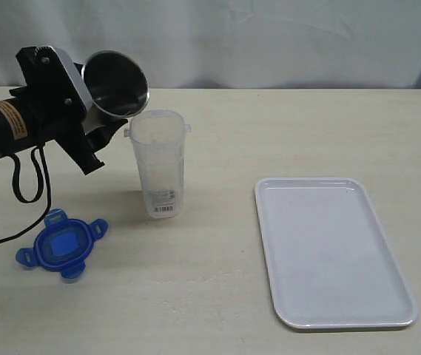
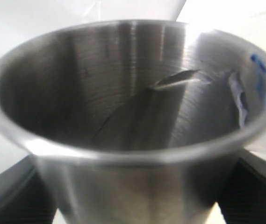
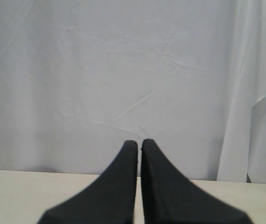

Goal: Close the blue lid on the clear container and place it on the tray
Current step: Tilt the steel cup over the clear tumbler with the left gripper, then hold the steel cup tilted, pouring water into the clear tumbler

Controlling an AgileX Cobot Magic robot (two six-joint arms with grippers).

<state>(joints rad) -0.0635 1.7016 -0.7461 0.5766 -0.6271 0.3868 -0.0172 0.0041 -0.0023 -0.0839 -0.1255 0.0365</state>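
I have left gripper clamped on steel cup, tipped at container mouth | lid on table, apart from it, left of container | tray well right | right gripper pressed together

Steel cup brushed, glossy; blue lid transl. plastic.

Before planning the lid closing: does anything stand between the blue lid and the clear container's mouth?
Yes. The steel cup, gripped by the left tool, hangs tilted over the clear container's open mouth. The blue lid lies on the table, apart from it.
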